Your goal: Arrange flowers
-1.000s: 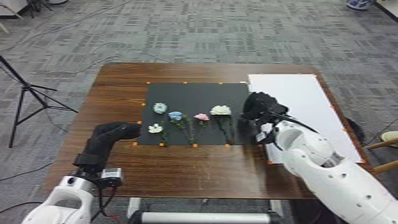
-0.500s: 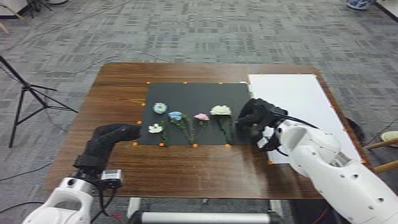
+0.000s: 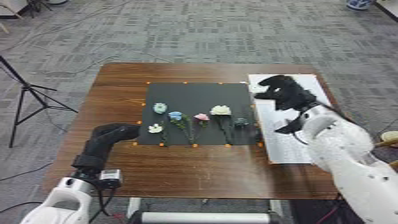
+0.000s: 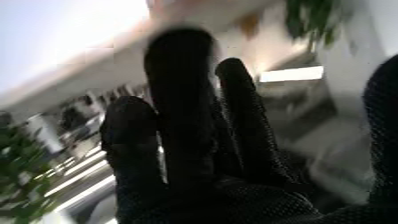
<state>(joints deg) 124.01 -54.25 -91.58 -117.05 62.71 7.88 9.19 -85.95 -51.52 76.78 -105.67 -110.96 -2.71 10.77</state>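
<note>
Over the white panel [image 3: 286, 156], towards the right of the brown table [image 3: 195, 170], the robot's right hand [image 3: 282, 94] has its fingers straight, gripping nothing that I can make out; it is open, I suppose, ready to fetch a bloom or settle one. Nearer the middle lies the black mat [image 3: 195, 92]; on it are a large white flower [image 3: 220, 110], a pink flower [image 3: 202, 117], a blue flower [image 3: 176, 115], a pale blue flower [image 3: 160, 107], a small cream flower [image 3: 155, 128] and, near the right edge, what looks like a dark bluish flower [image 3: 241, 121]; they are spread out perhaps for easy picking. Farther left, the left hand [image 3: 117, 132] is just beside the mat, probably leaving the other arm room; whether it is open or closed I cannot tell. Orange marks [image 3: 185, 82] edge mat and panel, likely as guides; I can read no writing on anything.
</note>
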